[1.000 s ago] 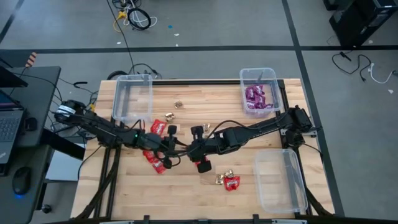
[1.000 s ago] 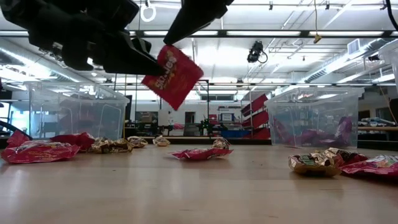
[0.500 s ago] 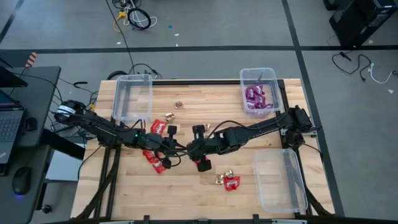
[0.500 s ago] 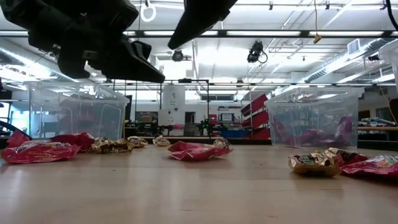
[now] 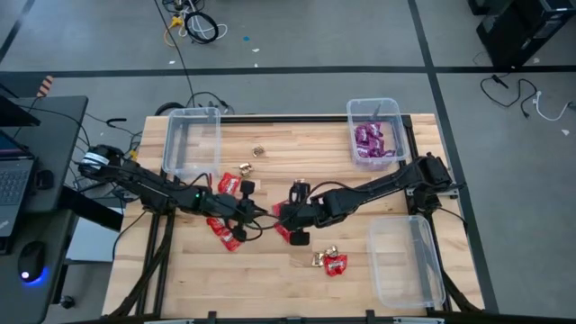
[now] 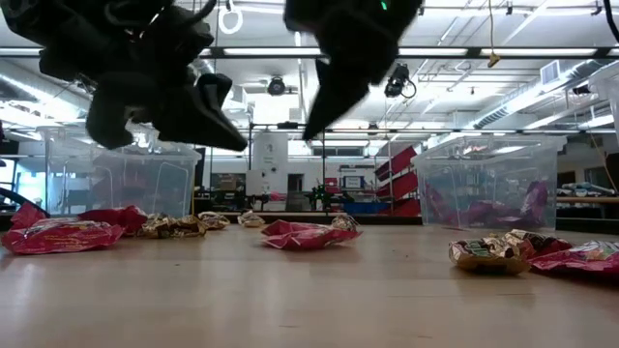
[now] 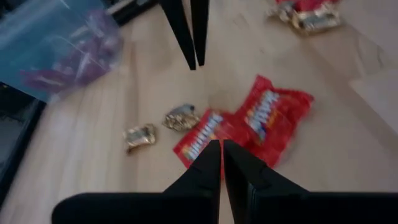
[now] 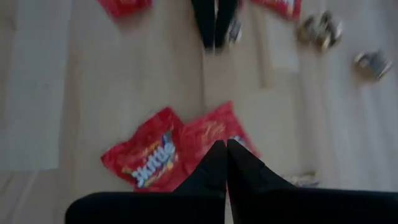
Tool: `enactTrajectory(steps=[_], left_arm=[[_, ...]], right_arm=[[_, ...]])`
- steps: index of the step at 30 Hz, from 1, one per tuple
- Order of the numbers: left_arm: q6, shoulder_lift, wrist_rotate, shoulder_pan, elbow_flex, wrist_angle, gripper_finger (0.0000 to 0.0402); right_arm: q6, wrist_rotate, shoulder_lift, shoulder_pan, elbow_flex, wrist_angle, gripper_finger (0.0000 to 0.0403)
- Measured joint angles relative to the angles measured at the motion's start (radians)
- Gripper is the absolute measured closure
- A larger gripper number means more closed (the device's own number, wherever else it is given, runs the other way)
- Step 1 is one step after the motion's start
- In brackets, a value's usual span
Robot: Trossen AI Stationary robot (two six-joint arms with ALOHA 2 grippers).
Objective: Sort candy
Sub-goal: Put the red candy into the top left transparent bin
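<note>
Red packets: two flat, crinkled, overlapping, lying on the table.
Left gripper: fingers together, empty, above the packets.
Right gripper: fingers together, empty, above the packets.

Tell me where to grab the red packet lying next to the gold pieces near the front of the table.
Probably the red packet's edge facing the nearby clear bin, away from the gold pieces on its other side. It lies flat on the table, so come straight down from above and pinch that free edge.
</note>
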State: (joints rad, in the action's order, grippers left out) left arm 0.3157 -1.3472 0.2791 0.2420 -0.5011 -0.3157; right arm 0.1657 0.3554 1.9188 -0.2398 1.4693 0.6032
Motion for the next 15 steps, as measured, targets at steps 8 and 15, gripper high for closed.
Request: enactTrajectory(steps=[8,15], left_arm=[[0.014,0.000,-0.031,0.000,0.000,0.094,0.0379],[0.013,0.000,-0.031,0.000,0.000,0.091,0.0379]], right_arm=[[0.036,-0.162,0.000,-0.020,-0.164,-0.204,0.0400],[-0.073,-0.120,0.001,-0.093,-0.237,-0.272,0.0348]])
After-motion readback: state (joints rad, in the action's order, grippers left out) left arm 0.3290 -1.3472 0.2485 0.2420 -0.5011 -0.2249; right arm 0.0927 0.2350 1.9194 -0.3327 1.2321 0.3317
